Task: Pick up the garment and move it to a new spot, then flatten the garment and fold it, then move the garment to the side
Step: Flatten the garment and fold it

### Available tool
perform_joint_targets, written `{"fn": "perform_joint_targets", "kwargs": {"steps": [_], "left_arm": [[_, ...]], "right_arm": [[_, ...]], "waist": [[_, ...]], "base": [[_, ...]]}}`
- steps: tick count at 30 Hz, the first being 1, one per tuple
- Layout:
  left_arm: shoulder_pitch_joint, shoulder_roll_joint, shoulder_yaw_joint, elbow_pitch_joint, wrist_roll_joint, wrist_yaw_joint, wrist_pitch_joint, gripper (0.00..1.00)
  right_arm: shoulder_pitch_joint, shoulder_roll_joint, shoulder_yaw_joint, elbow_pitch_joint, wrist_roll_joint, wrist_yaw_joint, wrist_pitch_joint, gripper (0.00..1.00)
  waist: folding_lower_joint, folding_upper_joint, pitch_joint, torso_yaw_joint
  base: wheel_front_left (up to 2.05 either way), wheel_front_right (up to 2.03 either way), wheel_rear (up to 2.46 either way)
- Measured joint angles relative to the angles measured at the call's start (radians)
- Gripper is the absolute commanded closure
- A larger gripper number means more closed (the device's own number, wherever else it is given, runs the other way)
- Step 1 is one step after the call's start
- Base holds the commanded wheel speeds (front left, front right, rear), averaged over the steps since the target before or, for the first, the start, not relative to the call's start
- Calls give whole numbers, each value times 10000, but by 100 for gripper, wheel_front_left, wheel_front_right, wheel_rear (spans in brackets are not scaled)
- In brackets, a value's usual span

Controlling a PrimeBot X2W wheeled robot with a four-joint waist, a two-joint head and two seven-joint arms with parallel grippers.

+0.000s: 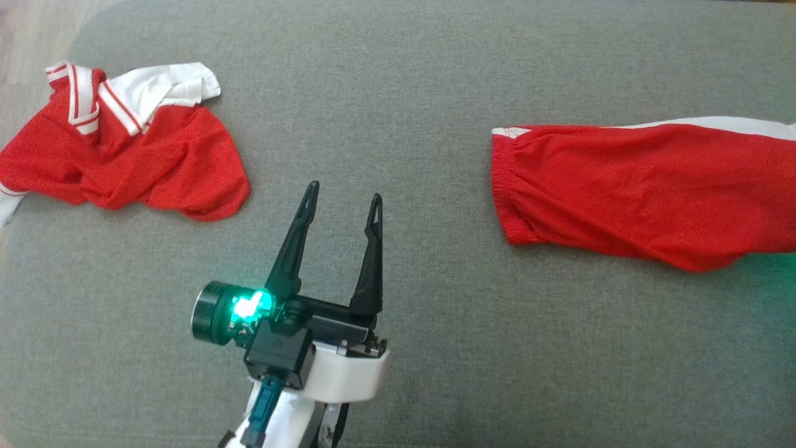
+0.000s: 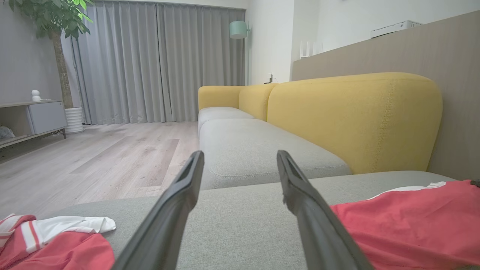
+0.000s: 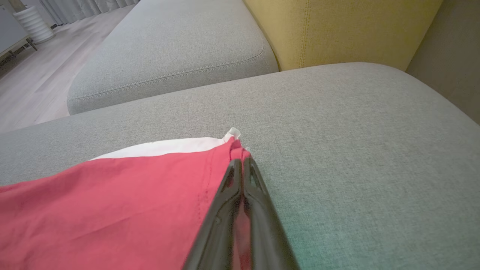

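The garment (image 1: 640, 186) is a pair of red shorts with a white side stripe, lying mostly flat on the right of the grey cushion (image 1: 404, 93). It also shows in the left wrist view (image 2: 412, 221). In the right wrist view, my right gripper (image 3: 241, 161) is shut on a corner of the garment (image 3: 112, 210), with red cloth pinched between its fingers. My left gripper (image 1: 344, 191) hovers open over bare cushion in the middle, between the two pieces of clothing, holding nothing. Its spread fingers (image 2: 240, 154) point toward the sofa's far end.
A crumpled red shirt (image 1: 143, 155) with a white striped collar lies at the cushion's left, also in the left wrist view (image 2: 56, 243). A yellow backrest (image 2: 356, 120) rises behind. A second grey cushion (image 3: 168, 48) adjoins, with wooden floor (image 2: 93, 161) beyond.
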Motion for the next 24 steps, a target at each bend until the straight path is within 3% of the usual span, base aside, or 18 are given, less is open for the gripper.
{"fn": "perform_joint_targets", "kwargs": {"steps": [8,14,18,23,24], "left_arm": [[3,-8,0,109,4,-180,0,0],[114,-17,4,186,79,-265,0,0],[289,-19,0,247,75,-349,0,0],[306,-27,-2,313,71,-353,0,0],[322,-27,0,313,65,-349,0,0]], "right_arm": [[37,328,-69,-522,-12,0,-295,100],[141,717,437,-2878,176,0,-414,100],[233,1264,1137,-4556,169,0,119,100],[691,2249,2086,-5379,-63,0,995,100],[818,2522,2188,-5340,-121,0,1062,0]], "waist": [[1,0,-140,-7],[1,0,-351,48],[1,0,-498,205],[1,0,-579,510],[1,0,-585,562]], "base": [[0,0,0],[0,0,0],[0,0,0],[0,0,0],[0,0,0]]}}
